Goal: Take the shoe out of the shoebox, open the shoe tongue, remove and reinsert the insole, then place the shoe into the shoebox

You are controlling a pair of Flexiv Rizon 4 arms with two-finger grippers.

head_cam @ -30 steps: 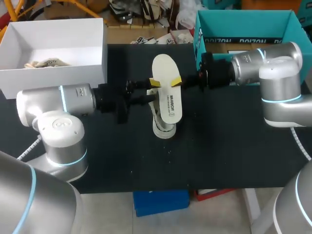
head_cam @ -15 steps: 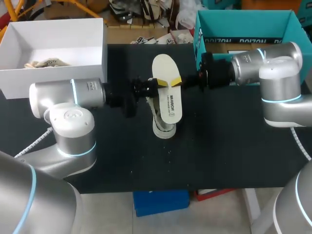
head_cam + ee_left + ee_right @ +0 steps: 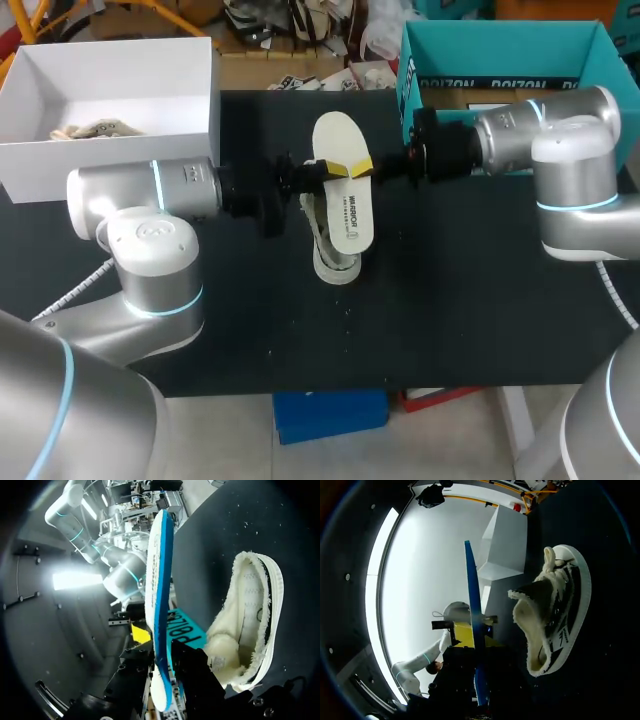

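Note:
A white insole [image 3: 338,195] with a blue underside hangs level above the table's middle, held from the right. My right gripper [image 3: 360,167] is shut on its right edge. My left gripper [image 3: 320,172] is closing on its left edge. In the left wrist view the insole [image 3: 159,580] runs edge-on between the dark fingers [image 3: 192,672]. The right wrist view shows the insole [image 3: 472,595] edge-on in that gripper [image 3: 479,655]. Under the insole, a fleece-lined white shoe [image 3: 335,262] lies on the black table, its opening [image 3: 250,625] and laces [image 3: 555,615] showing in the wrist views.
A white shoebox [image 3: 110,150] stands at the back left with crumpled paper [image 3: 95,128] inside. A teal box [image 3: 500,45] stands at the back right, behind my right arm. The black tabletop [image 3: 450,300] stretches in front of the shoe.
My left arm has moved right to the insole and its fingers are closing on the left edge. My right arm, the insole and the shoe have kept still.

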